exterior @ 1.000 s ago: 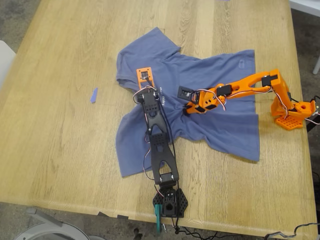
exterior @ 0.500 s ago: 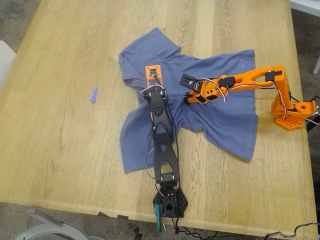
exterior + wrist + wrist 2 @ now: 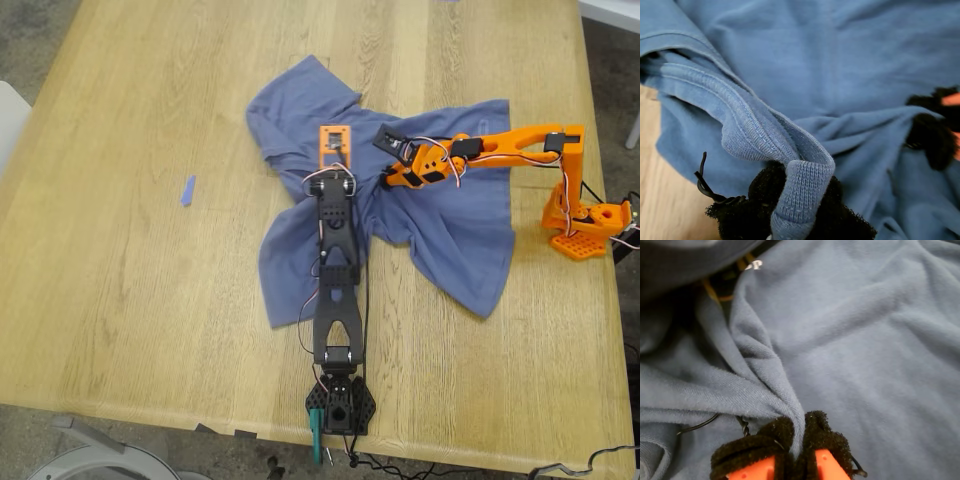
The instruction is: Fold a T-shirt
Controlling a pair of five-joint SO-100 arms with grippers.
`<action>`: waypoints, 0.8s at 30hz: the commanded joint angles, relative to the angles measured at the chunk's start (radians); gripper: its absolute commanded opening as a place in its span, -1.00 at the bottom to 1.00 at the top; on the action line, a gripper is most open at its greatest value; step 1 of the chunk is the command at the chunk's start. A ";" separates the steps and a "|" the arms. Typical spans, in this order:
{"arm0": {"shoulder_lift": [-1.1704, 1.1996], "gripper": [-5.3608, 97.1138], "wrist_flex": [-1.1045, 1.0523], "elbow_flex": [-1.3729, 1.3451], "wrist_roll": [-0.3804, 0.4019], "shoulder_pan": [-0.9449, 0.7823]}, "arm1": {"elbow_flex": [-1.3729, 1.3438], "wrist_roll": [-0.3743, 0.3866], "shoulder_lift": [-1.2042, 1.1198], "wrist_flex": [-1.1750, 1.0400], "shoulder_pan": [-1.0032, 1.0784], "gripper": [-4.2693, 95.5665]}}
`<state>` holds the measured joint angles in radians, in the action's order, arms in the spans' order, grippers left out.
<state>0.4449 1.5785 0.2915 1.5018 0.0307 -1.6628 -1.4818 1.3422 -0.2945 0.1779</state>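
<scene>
The slate-blue T-shirt (image 3: 440, 215) lies crumpled on the wooden table (image 3: 130, 280), bunched toward its middle. My first gripper (image 3: 335, 143), the orange head on the black arm, is shut on a ribbed, stitched edge of the T-shirt (image 3: 805, 185) that folds over its black pads (image 3: 760, 187). My second gripper (image 3: 390, 140), on the orange arm, sits just to the exterior view's right of it. It is shut on a pinched ridge of the cloth (image 3: 785, 390) between its black-padded fingertips (image 3: 827, 440). The chest print is mostly hidden.
A tiny blue scrap (image 3: 187, 190) lies on bare wood toward the exterior view's left. The black arm's base (image 3: 340, 405) stands at the table's near edge and the orange base (image 3: 583, 228) at the exterior view's right edge. The other gripper's pad (image 3: 932, 137) shows in the first wrist view.
Both grippers have moved toward the exterior view's right and farther up the table, dragging the T-shirt with them. Its left side has slid right and bunched more.
</scene>
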 commanded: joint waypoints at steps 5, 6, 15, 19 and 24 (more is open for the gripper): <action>0.278 -0.90 -0.008 0.044 0.011 0.115 | -0.009 0.006 0.092 0.031 0.054 -0.92; 0.281 -0.90 -0.008 0.044 0.011 0.124 | -0.012 0.006 0.095 0.032 0.060 -0.92; 0.295 -0.90 -0.012 0.044 0.011 0.224 | -0.040 0.008 0.126 0.040 0.103 -0.92; 0.295 -0.90 -0.018 0.044 0.012 0.279 | -0.046 0.008 0.138 0.041 0.124 -0.92; 0.290 -0.90 -0.043 0.044 0.014 0.348 | -0.052 0.011 0.152 0.043 0.160 -0.92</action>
<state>0.5231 1.5785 0.2915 1.5033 0.3083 -1.7211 -1.4788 1.4113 -0.2715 0.3129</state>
